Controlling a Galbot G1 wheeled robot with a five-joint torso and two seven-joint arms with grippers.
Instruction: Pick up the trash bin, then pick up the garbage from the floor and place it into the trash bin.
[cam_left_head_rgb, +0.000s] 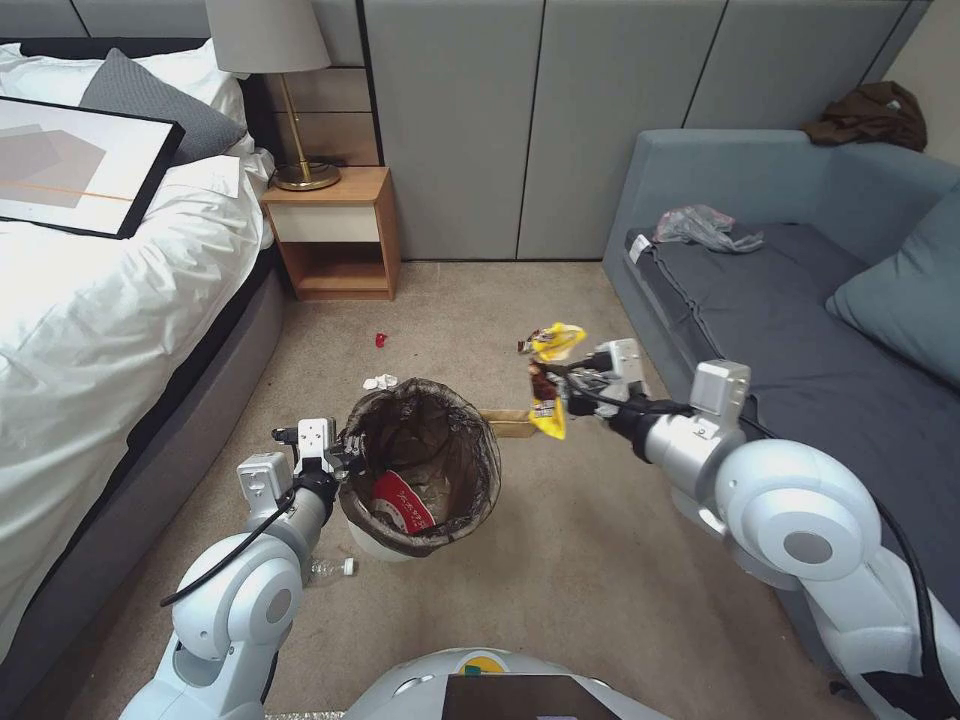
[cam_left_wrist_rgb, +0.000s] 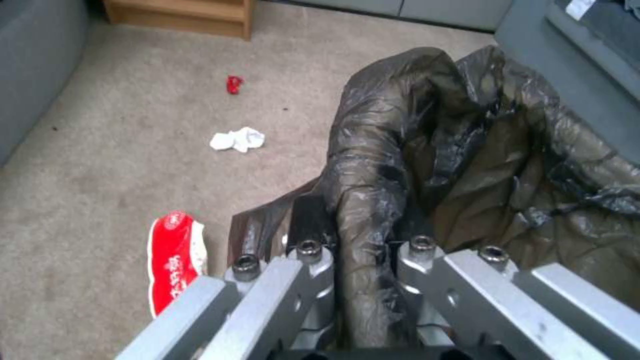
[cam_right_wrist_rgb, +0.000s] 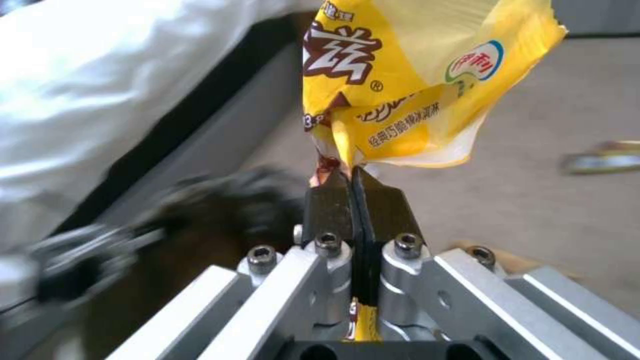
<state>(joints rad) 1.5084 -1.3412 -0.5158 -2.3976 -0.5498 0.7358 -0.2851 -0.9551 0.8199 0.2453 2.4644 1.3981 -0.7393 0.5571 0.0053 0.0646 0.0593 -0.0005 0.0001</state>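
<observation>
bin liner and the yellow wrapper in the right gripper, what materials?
Bin liner: thin dark plastic film by the look, glossy, crinkled, slightly see-through; the left gripper is clamped on its rim. Yellow wrapper: printed plastic or foil-laminate film, probably; shiny, sharply creased, pinched in the right gripper.

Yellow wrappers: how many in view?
2. One wrapper hangs from the shut right claw, beside the trash bin. The second wrapper lies on the carpet beyond it, by the sofa. Others may be hidden behind the bin.
</observation>
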